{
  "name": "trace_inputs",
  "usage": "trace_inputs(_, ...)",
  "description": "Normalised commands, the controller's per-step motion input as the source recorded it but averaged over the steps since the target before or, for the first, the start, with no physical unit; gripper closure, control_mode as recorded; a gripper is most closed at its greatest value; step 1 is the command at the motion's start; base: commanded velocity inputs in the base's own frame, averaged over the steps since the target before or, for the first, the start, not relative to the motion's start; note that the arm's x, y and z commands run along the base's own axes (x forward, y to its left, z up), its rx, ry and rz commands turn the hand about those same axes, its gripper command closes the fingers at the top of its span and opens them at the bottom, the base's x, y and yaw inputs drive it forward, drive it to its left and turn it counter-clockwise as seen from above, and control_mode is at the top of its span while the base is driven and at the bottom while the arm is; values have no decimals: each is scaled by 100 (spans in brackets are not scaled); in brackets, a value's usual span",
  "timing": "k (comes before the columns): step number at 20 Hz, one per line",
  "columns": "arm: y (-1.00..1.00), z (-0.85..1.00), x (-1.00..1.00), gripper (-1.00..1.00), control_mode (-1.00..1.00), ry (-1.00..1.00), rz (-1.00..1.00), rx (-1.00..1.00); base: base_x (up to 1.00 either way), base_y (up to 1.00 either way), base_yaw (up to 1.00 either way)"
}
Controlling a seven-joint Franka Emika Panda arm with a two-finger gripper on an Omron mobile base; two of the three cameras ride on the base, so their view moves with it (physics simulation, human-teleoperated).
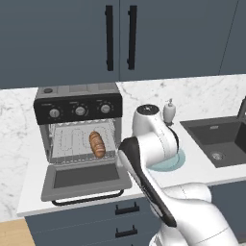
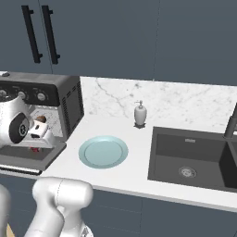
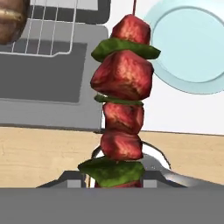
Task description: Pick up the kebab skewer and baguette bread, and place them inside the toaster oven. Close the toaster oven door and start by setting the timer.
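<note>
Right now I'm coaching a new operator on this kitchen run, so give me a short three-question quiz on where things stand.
1. True or false: the baguette bread already lies on the wire rack inside the toaster oven.
2. What is the gripper shut on?
A. the soap dispenger
B. the kebab skewer
C. a knob
3. Fill in: the toaster oven door is ____, and the light blue plate beside it on the counter has nothing on it.

Key: 1 true; 2 B; 3 open (folded down).
</note>
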Motion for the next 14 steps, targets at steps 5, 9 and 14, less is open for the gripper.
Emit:
trace_inputs(5, 100, 47, 20, 100, -100, 0, -13, 0, 0, 0, 0)
trace_inputs(9, 100, 12, 25, 100, -100, 0, -2, 0, 0, 0, 0)
trace_inputs(14, 100, -14, 47, 100, -100, 0, 0, 0, 0, 0, 0)
